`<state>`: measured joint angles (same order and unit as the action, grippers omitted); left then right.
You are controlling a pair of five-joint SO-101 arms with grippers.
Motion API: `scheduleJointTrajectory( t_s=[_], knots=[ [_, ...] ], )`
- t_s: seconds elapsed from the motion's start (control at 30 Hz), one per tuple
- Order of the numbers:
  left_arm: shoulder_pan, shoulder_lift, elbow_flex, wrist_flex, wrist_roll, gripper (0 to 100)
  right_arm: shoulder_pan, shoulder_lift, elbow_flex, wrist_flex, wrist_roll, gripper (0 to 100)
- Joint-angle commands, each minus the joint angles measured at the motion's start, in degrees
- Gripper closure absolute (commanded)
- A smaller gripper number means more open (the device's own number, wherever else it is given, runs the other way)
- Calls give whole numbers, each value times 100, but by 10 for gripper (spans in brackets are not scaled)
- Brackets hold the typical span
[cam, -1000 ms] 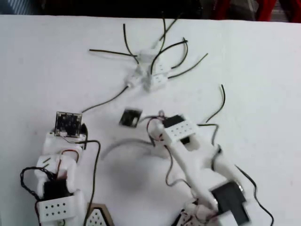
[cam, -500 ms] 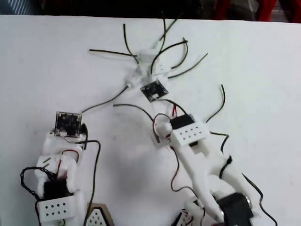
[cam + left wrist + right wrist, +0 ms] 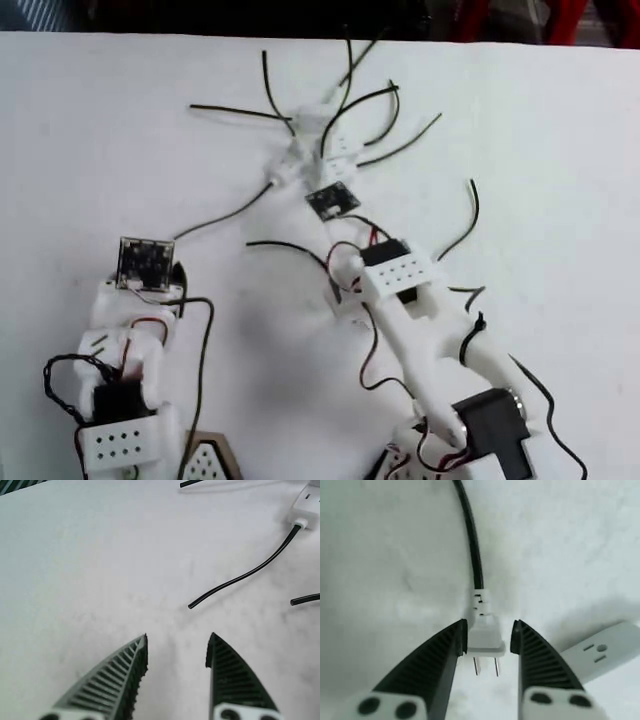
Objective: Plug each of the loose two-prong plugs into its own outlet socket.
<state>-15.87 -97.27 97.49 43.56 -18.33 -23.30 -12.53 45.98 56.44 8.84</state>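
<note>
My right gripper (image 3: 490, 623) is open around a white two-prong plug (image 3: 485, 637), with a jaw on either side of its body. The prongs point toward the wrist camera and its black cord (image 3: 470, 540) trails away over the table. A white outlet socket (image 3: 602, 652) lies just beside the gripper. From above, the right arm (image 3: 420, 320) stretches to mid-table, and the cord (image 3: 285, 248) runs left from it. A cluster of white plugs and sockets (image 3: 315, 145) lies just beyond. My left gripper (image 3: 178, 636) is open over bare table at the near left.
A loose black cord (image 3: 240, 577) with a white connector (image 3: 300, 520) lies ahead of the left gripper. Several short black cords (image 3: 400, 145) fan out around the cluster. The left arm (image 3: 125, 360) sits folded near the front edge. The white table (image 3: 540, 120) is bare at far right.
The right arm has carried the plug and its cord from mid-table toward the far cluster, then slowed. The left arm has stayed still.
</note>
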Motion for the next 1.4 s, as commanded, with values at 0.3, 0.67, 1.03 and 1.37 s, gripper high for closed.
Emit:
scheduleJointTrajectory(
  t_s=[0.3, 0.67, 1.03, 1.37],
  knots=[
    [75, -57, -18, 35, 0, 801, 180, 13, -53, 268, 237, 861],
    [75, -57, -18, 35, 0, 801, -356, 13, 97, 286, -123, 862],
    [75, -57, -18, 35, 0, 801, -330, 48, 97, 338, -123, 888],
    [75, -57, -18, 35, 0, 801, -558, 101, -835, 1262, -123, 875]
  ],
)
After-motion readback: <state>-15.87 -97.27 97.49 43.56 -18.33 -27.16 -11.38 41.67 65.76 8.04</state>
